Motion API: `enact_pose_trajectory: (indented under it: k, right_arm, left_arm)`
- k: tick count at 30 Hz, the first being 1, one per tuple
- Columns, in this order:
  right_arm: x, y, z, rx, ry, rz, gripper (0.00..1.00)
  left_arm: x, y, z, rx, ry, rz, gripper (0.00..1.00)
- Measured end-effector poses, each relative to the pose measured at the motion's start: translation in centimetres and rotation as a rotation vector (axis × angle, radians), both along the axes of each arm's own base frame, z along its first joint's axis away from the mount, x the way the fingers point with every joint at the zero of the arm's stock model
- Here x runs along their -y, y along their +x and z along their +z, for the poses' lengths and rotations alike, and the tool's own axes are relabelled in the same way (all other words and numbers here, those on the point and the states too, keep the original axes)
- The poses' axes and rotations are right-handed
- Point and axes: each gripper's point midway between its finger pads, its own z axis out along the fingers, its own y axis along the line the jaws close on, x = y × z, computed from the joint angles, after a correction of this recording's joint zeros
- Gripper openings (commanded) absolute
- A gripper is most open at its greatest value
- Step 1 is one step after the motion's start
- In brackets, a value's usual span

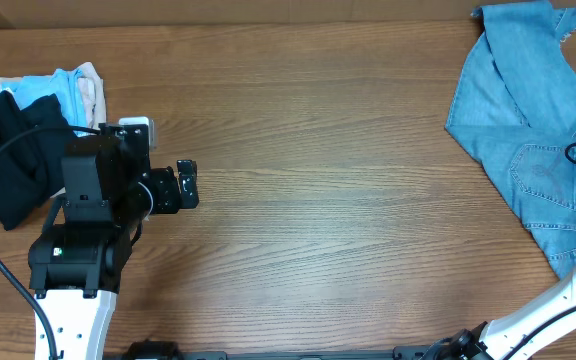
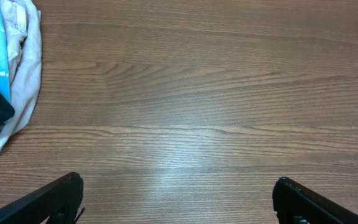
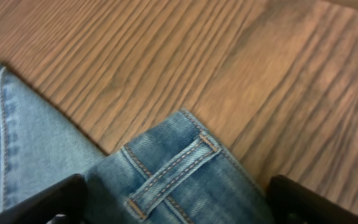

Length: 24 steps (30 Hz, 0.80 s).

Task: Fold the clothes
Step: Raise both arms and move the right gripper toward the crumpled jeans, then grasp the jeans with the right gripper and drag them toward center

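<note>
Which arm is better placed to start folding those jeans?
Probably the right. The right claw is open, close over the jeans; the left claw is over bare table, far across from them.

the table point(image 1: 318, 150) is warm brown wood with darker streaks of grain. the jeans point(image 1: 528, 120) are light blue denim, faded paler in patches, with tan stitching along the seams and the belt loop point(image 3: 173, 171). at the far left lie a black garment point(image 1: 8, 160), a bright light blue one point(image 1: 43, 88) and a beige one point(image 1: 90, 85). the left gripper point(image 1: 190, 185) and right gripper point(image 3: 179, 205) are black; the left arm point(image 1: 68, 310) is white lower down.
</note>
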Motion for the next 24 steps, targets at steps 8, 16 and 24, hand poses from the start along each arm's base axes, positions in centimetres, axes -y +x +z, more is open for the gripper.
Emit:
enact_pose_trajectory:
  k: [8,16,24]
  right_arm:
    - [0.1,-0.3,-0.1,-0.009,0.009,-0.006,0.04]
    - [-0.4,-0.2,2.3,0.01,0.01,0.006,0.04]
    - [-6.1,-0.1,13.6,0.06,-0.001,0.105,0.04]
  left_arm:
    - [0.0,0.0,0.0,0.0,-0.003,0.002,1.0]
    - [0.0,0.6,0.7,0.037,-0.004,0.002,1.0]
    - [0.0,1.1,1.1,0.063,-0.004,0.003,1.0]
